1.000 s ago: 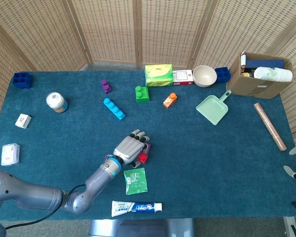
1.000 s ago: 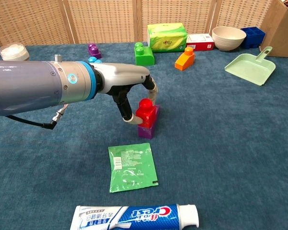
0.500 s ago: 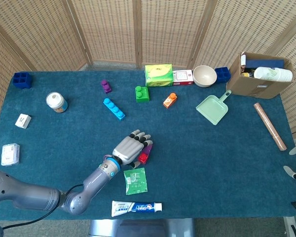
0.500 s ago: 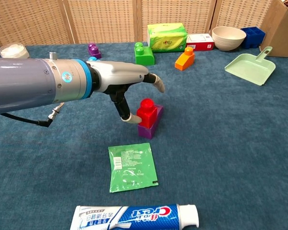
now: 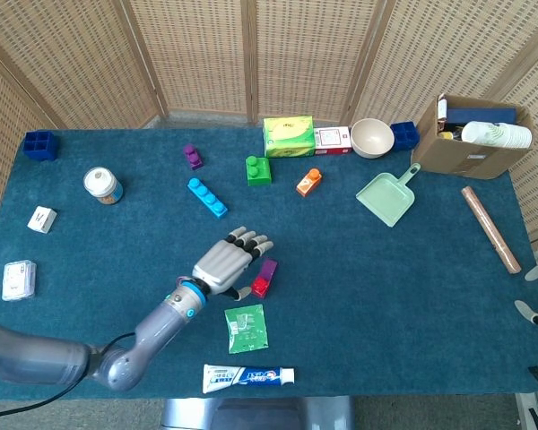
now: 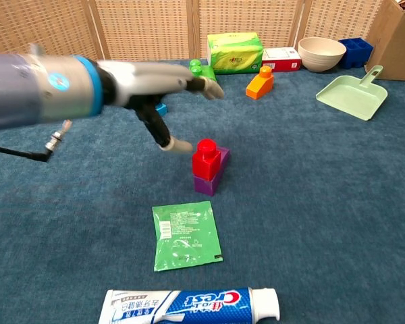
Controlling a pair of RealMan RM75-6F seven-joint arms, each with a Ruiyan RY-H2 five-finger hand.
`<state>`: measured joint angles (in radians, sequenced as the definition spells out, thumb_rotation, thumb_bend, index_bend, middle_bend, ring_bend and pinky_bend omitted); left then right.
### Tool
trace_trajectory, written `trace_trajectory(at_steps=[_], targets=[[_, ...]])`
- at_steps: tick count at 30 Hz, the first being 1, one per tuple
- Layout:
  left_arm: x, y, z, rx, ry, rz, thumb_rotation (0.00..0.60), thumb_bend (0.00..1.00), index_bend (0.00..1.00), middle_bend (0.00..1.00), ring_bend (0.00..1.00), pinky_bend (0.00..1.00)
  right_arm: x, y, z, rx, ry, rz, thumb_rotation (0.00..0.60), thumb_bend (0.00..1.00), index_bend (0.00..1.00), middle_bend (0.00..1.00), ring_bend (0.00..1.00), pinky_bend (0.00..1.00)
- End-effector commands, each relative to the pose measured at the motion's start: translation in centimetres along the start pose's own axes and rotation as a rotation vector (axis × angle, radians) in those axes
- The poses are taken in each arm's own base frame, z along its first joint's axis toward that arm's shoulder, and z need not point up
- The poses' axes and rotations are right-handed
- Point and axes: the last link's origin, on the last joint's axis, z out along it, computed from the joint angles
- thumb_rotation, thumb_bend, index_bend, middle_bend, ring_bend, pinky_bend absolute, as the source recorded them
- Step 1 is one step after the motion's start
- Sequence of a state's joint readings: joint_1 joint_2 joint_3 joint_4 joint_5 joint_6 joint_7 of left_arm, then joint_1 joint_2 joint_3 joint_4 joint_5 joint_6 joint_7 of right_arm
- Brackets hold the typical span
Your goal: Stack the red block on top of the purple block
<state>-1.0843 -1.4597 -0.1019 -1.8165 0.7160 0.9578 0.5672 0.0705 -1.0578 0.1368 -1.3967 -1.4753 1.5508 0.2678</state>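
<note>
The red block [image 6: 206, 160] sits on top of the purple block [image 6: 208, 181] near the middle of the blue cloth; in the head view the red block [image 5: 260, 286] and purple block [image 5: 268, 270] lie side by side just right of my left hand. My left hand [image 5: 226, 264] hovers above and to the left of the stack with its fingers spread and nothing in it. In the chest view my left hand [image 6: 163, 94] is raised clear of the blocks, the thumb tip [image 6: 175, 145] a short way left of the red block. My right hand's fingers show at the right edge of the head view.
A green sachet [image 6: 185, 234] and a toothpaste tube [image 6: 192, 306] lie in front of the stack. Farther back are a small purple brick [image 5: 193, 157], a blue brick [image 5: 206, 197], green brick [image 5: 257, 169], orange brick [image 5: 308, 182], tissue box [image 5: 289, 136], bowl [image 5: 372, 137], dustpan [image 5: 386, 196] and cardboard box [image 5: 471, 134].
My left hand let go of the red block, opened its fingers and rose up and to the left. The red block stays on the purple block.
</note>
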Motion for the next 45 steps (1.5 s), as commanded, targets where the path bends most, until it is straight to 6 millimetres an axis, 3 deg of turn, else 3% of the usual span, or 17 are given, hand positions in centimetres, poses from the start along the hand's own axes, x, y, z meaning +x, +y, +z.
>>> trace_trajectory(at_steps=[1, 11, 20, 24, 35, 39, 45], targets=[[1.3, -2.3, -3.7, 0.029, 0.036, -0.003, 0.529, 0.39, 0.05, 0.00, 0.00, 0.00, 0.0, -0.3, 0.2, 0.003, 0.000, -0.006, 0.600, 0.03, 0.50, 0.30, 0.09, 0.17], [1.9, -8.6, -13.3, 0.174, 0.112, -0.029, 0.531, 0.39, 0.07, 0.00, 0.00, 0.00, 0.1, -1.2, 0.9, -0.023, 0.005, -0.027, 0.600, 0.04, 0.48, 0.27, 0.07, 0.15], [0.6, -14.0, -22.4, 0.351, 0.212, -0.035, 0.525, 0.39, 0.09, 0.01, 0.00, 0.00, -0.5, -3.1, 1.4, -0.004, -0.008, -0.042, 0.600, 0.05, 0.41, 0.24, 0.05, 0.14], [-0.3, -15.3, -26.0, 0.414, 0.257, -0.043, 0.529, 0.39, 0.10, 0.02, 0.00, 0.00, -0.6, -3.9, 1.4, 0.003, -0.009, -0.044, 0.600, 0.05, 0.38, 0.23, 0.04, 0.11], [-3.6, -16.8, -34.1, 0.547, 0.388, -0.073, 0.526, 0.39, 0.16, 0.04, 0.00, 0.00, -1.8, -5.8, 0.4, 0.011, -0.078, -0.056, 0.600, 0.05, 0.32, 0.21, 0.01, 0.09], [-4.6, -16.5, -35.7, 0.560, 0.402, -0.090, 0.529, 0.39, 0.17, 0.05, 0.00, 0.00, -2.3, -6.1, 0.2, 0.018, -0.097, -0.052, 0.600, 0.05, 0.32, 0.21, 0.01, 0.09], [-5.2, -16.3, -36.5, 0.557, 0.415, -0.111, 0.530, 0.39, 0.17, 0.06, 0.00, 0.00, -2.4, -6.5, -0.1, 0.037, -0.098, -0.048, 0.600, 0.05, 0.31, 0.21, 0.01, 0.09]])
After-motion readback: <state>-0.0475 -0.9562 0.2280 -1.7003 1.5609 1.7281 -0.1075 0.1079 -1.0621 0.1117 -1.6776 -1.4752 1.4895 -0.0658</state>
